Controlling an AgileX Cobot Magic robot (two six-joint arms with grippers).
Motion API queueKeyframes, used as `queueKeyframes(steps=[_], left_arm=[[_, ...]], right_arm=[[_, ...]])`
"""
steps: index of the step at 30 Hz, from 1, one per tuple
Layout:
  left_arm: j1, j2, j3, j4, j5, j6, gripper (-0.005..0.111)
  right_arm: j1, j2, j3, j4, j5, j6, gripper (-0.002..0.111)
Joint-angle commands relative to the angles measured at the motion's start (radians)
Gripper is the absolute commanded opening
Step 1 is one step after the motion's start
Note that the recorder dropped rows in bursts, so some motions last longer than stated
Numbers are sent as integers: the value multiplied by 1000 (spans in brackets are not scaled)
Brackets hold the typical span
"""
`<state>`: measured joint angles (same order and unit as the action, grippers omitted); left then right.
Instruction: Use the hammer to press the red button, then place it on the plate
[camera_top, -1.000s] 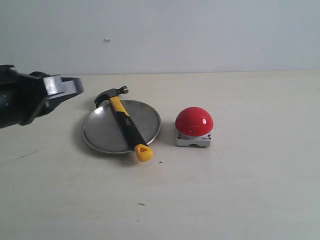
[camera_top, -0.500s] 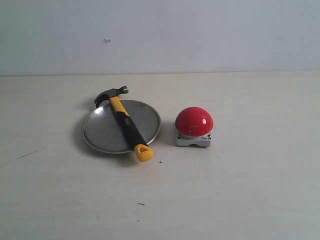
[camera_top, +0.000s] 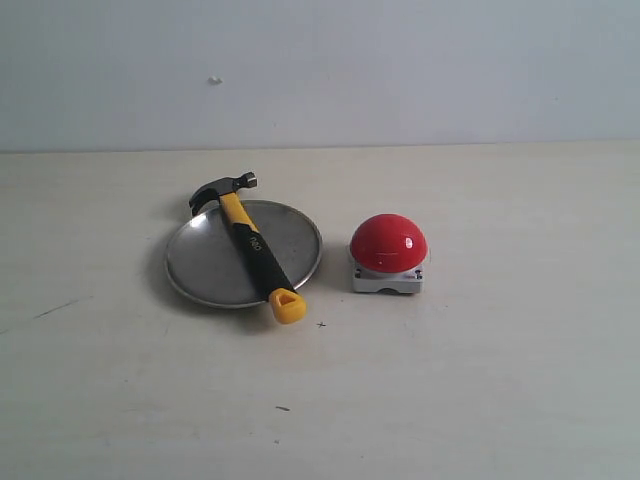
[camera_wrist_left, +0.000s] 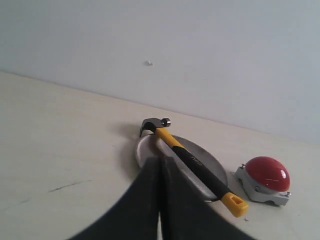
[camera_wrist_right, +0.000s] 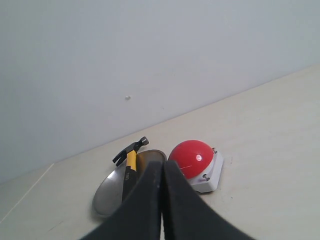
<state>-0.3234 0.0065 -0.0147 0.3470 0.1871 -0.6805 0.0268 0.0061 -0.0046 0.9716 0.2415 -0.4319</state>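
Note:
The hammer (camera_top: 250, 243) lies across the plate (camera_top: 205, 262), its dark head past the far rim and its yellow looped end over the near rim. The red button (camera_top: 388, 243) stands on its grey base to the plate's right. Neither arm shows in the exterior view. In the left wrist view my left gripper (camera_wrist_left: 160, 160) is shut on nothing, well back from the hammer (camera_wrist_left: 192, 161), the plate (camera_wrist_left: 212, 170) and the button (camera_wrist_left: 266, 173). My right gripper (camera_wrist_right: 163, 164) is shut and empty too, far from the button (camera_wrist_right: 192, 156), hammer (camera_wrist_right: 130, 161) and plate (camera_wrist_right: 107, 197).
The pale tabletop (camera_top: 480, 380) runs back to a plain grey wall (camera_top: 400, 70). A few small dark marks dot the table near its front (camera_top: 283, 408).
The left arm, at the exterior view's left edge a second ago, has drawn back out of that view. The hammer, plate and button have not moved.

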Motion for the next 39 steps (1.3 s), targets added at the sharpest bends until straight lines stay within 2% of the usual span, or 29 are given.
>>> queueKeyframes(steps=[1, 7, 32, 39], left_arm=[[2, -7, 4, 64, 6, 9, 0], [2, -7, 4, 105, 7, 9, 0], [2, -7, 4, 101, 15, -7, 0], [2, -7, 4, 101, 15, -7, 0]], right_arm=[[-4, -6, 5, -2, -4, -5, 0], [-4, -6, 5, -2, -4, -5, 0], [-4, -6, 5, -2, -4, -5, 0], [-4, -6, 5, -36, -13, -91, 0]])
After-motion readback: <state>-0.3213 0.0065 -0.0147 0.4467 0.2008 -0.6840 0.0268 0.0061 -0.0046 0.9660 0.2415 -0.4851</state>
